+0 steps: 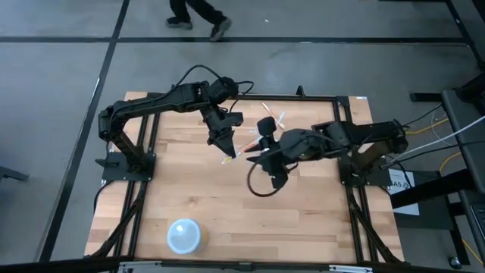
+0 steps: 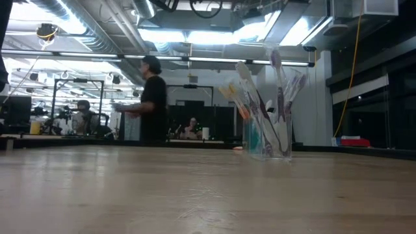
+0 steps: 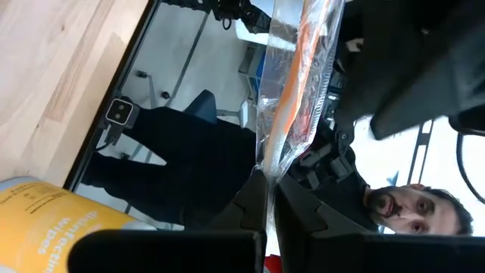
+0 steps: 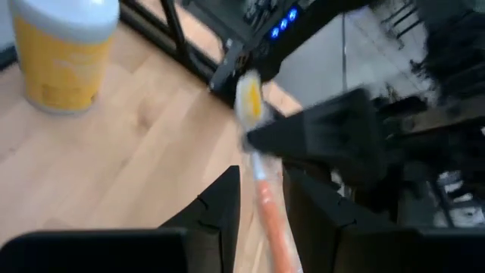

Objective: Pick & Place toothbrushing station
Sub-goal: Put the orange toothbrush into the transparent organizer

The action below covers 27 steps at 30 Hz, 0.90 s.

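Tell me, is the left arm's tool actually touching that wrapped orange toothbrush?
Touching. In the left wrist view, the left tool has its two dark fingers closed on the clear wrapper of the orange toothbrush, with no gap showing.

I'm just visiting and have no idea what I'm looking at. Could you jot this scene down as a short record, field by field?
Setting: wooden table, two dark arms above it
Left pincer: mid-table, shut on a wrapped toothbrush
Right pincer: beside it, fingers either side of an orange-handled toothbrush; grip unclear
Clear cup: upright, holding several toothbrushes
Yellow wipes canister: near table edge, apart
Background: person standing beyond the table
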Tool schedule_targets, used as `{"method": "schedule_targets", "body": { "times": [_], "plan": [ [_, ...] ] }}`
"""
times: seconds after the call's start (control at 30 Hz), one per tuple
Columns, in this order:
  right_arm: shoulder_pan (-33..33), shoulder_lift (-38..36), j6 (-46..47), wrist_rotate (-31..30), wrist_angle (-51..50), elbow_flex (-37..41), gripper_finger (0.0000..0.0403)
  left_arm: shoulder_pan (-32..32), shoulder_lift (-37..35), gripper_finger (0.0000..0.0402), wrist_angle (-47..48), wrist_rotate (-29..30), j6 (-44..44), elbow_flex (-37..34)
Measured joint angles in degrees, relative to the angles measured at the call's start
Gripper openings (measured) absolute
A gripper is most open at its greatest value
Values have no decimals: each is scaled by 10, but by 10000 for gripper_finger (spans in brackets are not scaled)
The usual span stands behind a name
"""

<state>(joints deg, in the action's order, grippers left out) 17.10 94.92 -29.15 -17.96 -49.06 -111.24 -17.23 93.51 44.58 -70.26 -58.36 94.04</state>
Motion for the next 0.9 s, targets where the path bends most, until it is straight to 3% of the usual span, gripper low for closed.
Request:
{"method": "schedule_targets", "body": {
  "times": [0.77, 0.9],
  "plan": [
    [-55, 34, 4, 55, -3, 2, 104, 4, 1, 3, 3, 1, 0, 24],
    [-53, 34, 6, 42, -4, 2, 73, 4, 1, 5, 2, 2, 4, 25]
  ]
}}
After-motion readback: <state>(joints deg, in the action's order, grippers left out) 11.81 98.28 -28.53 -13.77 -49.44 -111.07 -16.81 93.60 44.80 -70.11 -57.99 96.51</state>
